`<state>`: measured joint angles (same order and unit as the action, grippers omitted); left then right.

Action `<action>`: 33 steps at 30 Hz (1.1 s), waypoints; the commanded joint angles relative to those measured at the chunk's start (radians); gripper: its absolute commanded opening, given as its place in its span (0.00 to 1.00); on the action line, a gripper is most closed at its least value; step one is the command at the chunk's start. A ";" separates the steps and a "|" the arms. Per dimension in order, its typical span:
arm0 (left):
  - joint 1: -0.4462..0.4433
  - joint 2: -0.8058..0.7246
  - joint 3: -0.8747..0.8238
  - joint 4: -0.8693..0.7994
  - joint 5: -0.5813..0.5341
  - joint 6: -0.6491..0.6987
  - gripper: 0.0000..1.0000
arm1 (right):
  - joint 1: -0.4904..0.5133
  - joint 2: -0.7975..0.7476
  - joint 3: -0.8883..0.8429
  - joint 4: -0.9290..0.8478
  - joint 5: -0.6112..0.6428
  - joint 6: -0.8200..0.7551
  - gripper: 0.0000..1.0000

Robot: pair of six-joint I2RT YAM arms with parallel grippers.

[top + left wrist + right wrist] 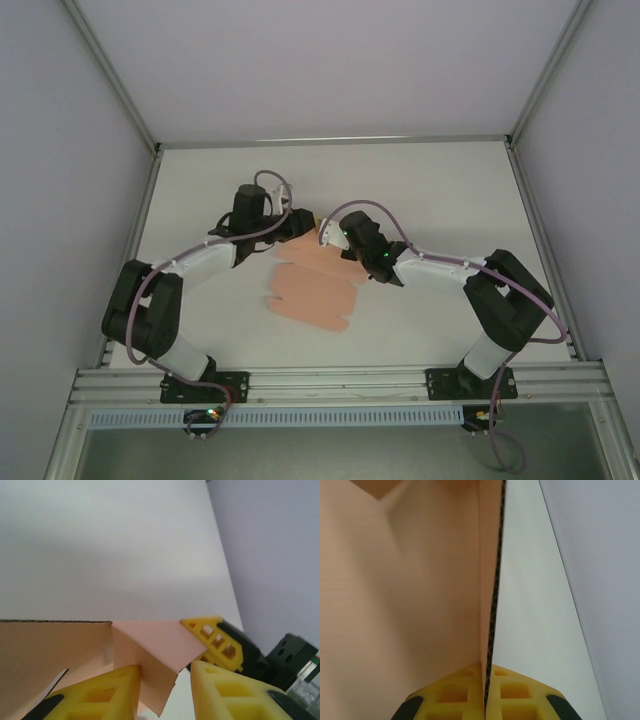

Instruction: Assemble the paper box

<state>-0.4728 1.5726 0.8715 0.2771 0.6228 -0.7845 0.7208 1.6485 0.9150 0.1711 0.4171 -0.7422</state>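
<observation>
The paper box (312,292) is a salmon-pink die-cut sheet lying mostly flat at the table's middle, its far edge lifted between both grippers. My left gripper (300,222) reaches that far edge from the left. In the left wrist view a folded pink flap (150,650) hangs between my yellow fingers (102,695), touching the left one, with a gap to the right one; the left gripper (165,692) is open. My right gripper (328,236) is shut on an upright panel of the box (395,605), whose corrugated edge (495,605) runs straight into the closed right gripper (486,692).
The white table (430,190) is enclosed by pale walls and aluminium posts. A metal rail (340,385) carrying both arm bases runs along the near edge. One yellow finger of the right gripper (212,637) sits just beyond the flap in the left wrist view.
</observation>
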 commanded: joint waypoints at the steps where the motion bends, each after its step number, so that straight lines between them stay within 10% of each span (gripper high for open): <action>1: -0.025 0.037 -0.026 0.265 -0.064 -0.123 0.31 | 0.040 -0.005 -0.014 0.057 -0.079 0.040 0.00; 15: -0.054 0.112 -0.078 0.520 -0.102 -0.233 0.41 | 0.043 -0.014 -0.045 0.092 -0.065 0.038 0.00; 21: 0.021 -0.059 -0.083 0.092 -0.032 -0.018 0.48 | 0.014 -0.030 -0.055 0.069 -0.032 0.024 0.00; 27: 0.076 -0.262 -0.035 -0.524 -0.238 0.276 0.86 | -0.010 -0.070 -0.062 0.046 -0.043 0.003 0.00; 33: 0.141 -0.302 -0.141 -0.537 -0.184 0.288 0.75 | -0.014 -0.070 -0.054 0.037 -0.040 -0.028 0.00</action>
<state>-0.3412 1.2778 0.7834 -0.1360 0.4366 -0.5713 0.7132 1.5982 0.8608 0.2253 0.3878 -0.7460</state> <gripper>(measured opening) 0.776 0.053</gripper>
